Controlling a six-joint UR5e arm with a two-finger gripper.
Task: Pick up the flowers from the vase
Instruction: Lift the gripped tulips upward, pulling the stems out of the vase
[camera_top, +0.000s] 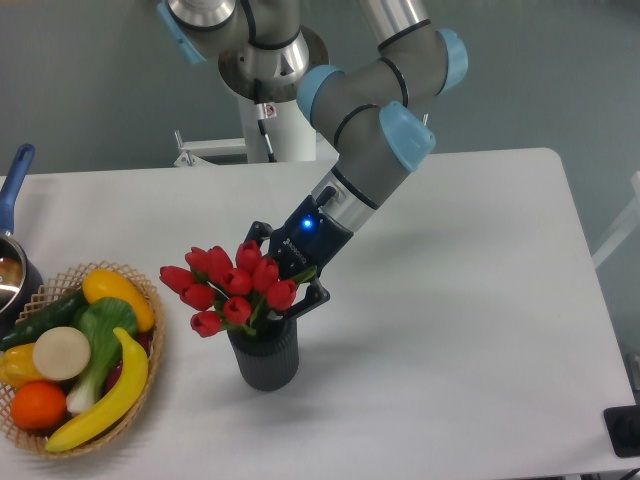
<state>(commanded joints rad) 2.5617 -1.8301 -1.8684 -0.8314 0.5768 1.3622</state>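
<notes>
Wicker basket (150, 300) of fruit sits at nine o'clock from the dark ribbed vase (265, 358), where the red flowers (228, 287) lean toward ten o'clock, stems inside it, the gripper (288, 283) at two o'clock clenched around the bunch.

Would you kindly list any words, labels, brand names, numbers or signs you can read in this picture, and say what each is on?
None can be read.
A small tag on the robot's base column carries marks too small and blurred to read.
The hand shows only a blue light, no legible text.
The vase, flowers and basket carry no writing.
</notes>
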